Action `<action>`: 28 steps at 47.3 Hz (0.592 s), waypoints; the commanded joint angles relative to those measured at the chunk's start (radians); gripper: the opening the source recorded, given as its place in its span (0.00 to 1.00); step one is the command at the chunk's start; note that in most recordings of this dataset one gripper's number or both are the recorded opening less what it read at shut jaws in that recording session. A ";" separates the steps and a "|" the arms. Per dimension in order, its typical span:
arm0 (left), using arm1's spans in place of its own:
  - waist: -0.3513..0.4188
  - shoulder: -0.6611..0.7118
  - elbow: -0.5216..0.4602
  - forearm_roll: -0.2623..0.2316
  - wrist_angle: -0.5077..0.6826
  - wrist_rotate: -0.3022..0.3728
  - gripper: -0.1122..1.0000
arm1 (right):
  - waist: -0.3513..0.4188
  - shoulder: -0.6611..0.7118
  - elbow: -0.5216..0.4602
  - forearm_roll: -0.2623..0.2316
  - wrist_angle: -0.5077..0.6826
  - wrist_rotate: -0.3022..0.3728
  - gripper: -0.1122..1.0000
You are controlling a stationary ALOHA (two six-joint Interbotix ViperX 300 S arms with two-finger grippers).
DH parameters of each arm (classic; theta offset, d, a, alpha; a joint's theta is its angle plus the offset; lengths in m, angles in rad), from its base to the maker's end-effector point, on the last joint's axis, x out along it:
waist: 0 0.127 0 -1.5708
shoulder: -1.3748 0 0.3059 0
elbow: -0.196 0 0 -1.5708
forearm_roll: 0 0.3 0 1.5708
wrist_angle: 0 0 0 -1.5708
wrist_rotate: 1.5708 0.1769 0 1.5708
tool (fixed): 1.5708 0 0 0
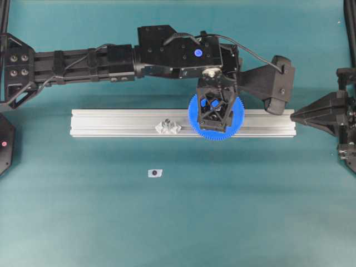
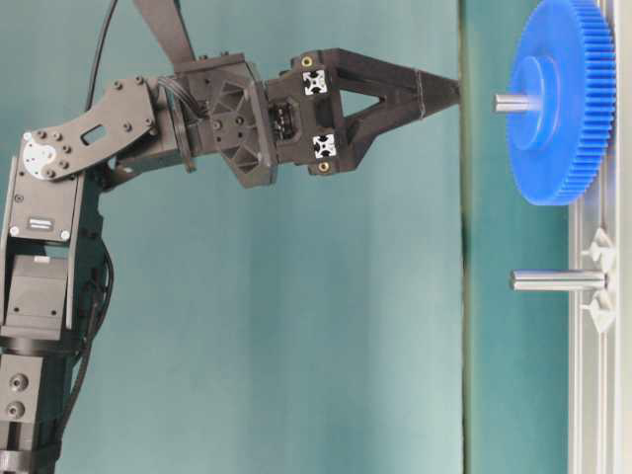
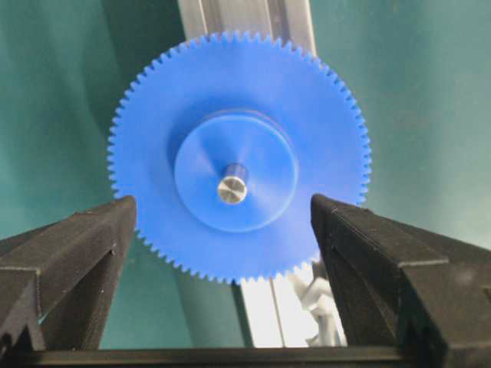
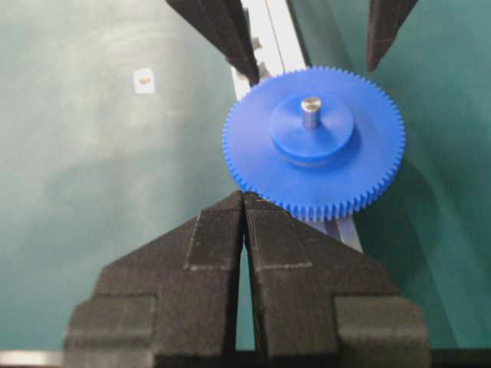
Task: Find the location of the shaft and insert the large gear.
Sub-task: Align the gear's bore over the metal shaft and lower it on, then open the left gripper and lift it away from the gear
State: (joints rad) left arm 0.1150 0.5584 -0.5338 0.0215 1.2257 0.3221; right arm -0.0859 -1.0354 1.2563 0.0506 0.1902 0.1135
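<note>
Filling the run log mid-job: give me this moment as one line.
large gear: seated on shaft, on rail | left claw: open, clear of gear | right claw: shut, parked

Left claw [image 3: 222,230] spread wide, arm stretched across the middle; right claw [image 4: 244,201] pressed closed, at the right edge.

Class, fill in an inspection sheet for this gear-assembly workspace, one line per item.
Surface: teal mat, bearing a silver aluminium rail.
Job's things: bright blue toothed plastic gear seated on a metal shaft on the rail, with the shaft tip showing through the hub.
Clutter: bare second metal peg with clear mounts on the rail; small dark-topped piece on the mat.
End effectors: left end effector open, clear of the gear; right end effector shut, apart.
Cables: black cable along the left arm.
Surroundings: nothing seen.
</note>
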 commanded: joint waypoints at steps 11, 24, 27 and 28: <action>-0.002 -0.054 -0.028 0.005 -0.003 -0.005 0.91 | -0.002 0.005 -0.012 0.000 -0.003 0.012 0.13; -0.002 -0.074 -0.021 0.002 -0.006 -0.060 0.91 | -0.002 0.005 -0.014 0.000 -0.005 0.012 0.13; -0.002 -0.081 -0.020 0.002 -0.008 -0.067 0.91 | -0.002 0.005 -0.014 0.000 -0.005 0.011 0.13; -0.002 -0.086 -0.020 0.002 -0.008 -0.069 0.91 | -0.002 0.005 -0.014 0.000 -0.003 0.011 0.13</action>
State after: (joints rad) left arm 0.1166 0.5400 -0.5354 0.0215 1.2241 0.2562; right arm -0.0859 -1.0354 1.2548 0.0506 0.1917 0.1150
